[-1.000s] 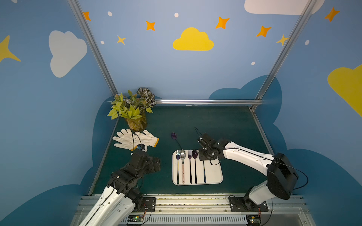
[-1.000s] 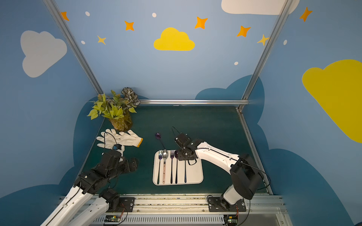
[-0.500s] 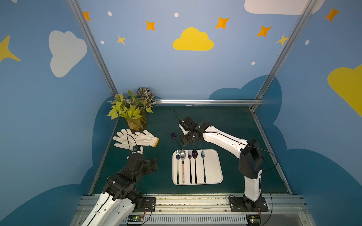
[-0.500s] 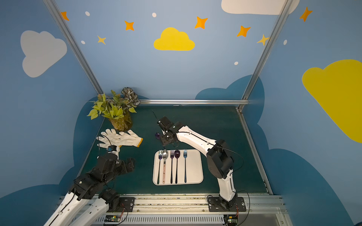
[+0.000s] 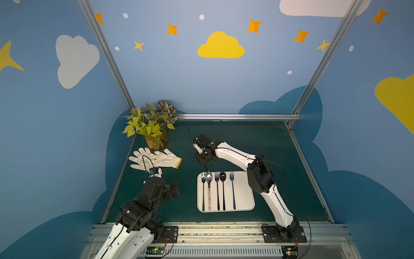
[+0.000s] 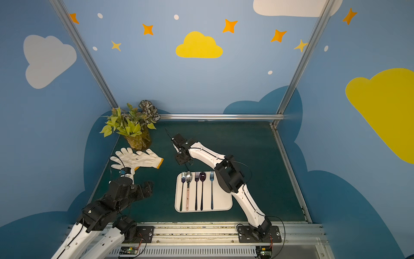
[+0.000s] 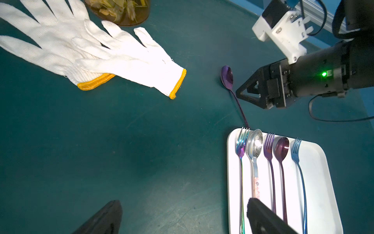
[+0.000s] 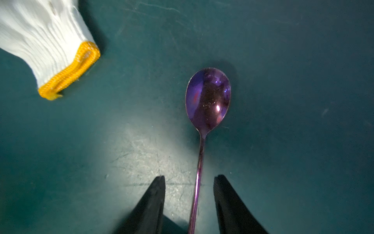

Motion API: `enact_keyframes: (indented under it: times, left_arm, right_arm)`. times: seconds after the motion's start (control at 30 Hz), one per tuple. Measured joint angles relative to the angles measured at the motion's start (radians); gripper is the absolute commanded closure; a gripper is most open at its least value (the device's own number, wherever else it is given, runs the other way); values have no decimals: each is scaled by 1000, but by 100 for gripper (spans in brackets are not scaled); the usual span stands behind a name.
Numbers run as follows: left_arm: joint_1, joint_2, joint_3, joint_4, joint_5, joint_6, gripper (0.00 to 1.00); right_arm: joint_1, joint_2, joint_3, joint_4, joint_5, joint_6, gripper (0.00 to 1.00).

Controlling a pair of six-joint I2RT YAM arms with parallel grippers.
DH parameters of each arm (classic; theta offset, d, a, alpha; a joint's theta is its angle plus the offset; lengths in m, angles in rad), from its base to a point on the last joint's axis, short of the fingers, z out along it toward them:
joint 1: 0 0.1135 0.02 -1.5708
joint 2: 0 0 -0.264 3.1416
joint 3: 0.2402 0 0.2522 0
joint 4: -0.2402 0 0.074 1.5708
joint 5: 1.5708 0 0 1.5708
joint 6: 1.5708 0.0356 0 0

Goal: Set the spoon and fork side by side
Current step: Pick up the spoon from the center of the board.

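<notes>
Right arm shifted off tray, now over loose purple spoon on tabletop. Right jaws released, straddling spoon handle, gap each side, no contact seen. Spoon lies beyond tray's far edge, near gloves, handle end by tray corner. Blue fork on tray, last in row of five, beside dark spoon. Left jaws released wide, empty, above tabletop left of tray.
</notes>
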Motion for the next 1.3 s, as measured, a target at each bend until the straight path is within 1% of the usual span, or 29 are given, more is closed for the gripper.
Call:
enact_keyframes:
  times: [0.27,0.4,0.57,0.7,0.83,1.03,1.13,1.3]
  left_arm:
    - [0,0,0,-1,-11,-3,0]
    - [0,0,0,-2,-14,-3,0]
    - [0,0,0,-4,-14,-4,0]
    - [0,-2,0,-9,-15,-4,0]
    - [0,-12,0,-9,-15,-5,0]
    - [0,-15,0,-9,-17,-5,0]
    - [0,-16,0,-10,-18,-5,0]
    - [0,-32,0,-16,-22,-11,0]
  right_arm:
    - [-6,55,6,-4,-16,21,63]
    - [-12,69,24,-6,-24,31,68]
    - [-21,77,36,-10,-27,39,83]
    - [-26,79,38,-13,-15,44,93]
    - [-30,80,41,-14,-11,48,100]
    - [-57,99,87,-28,-2,33,100]
    - [-95,100,108,-32,5,10,100]
    - [-187,74,119,-19,24,-22,100]
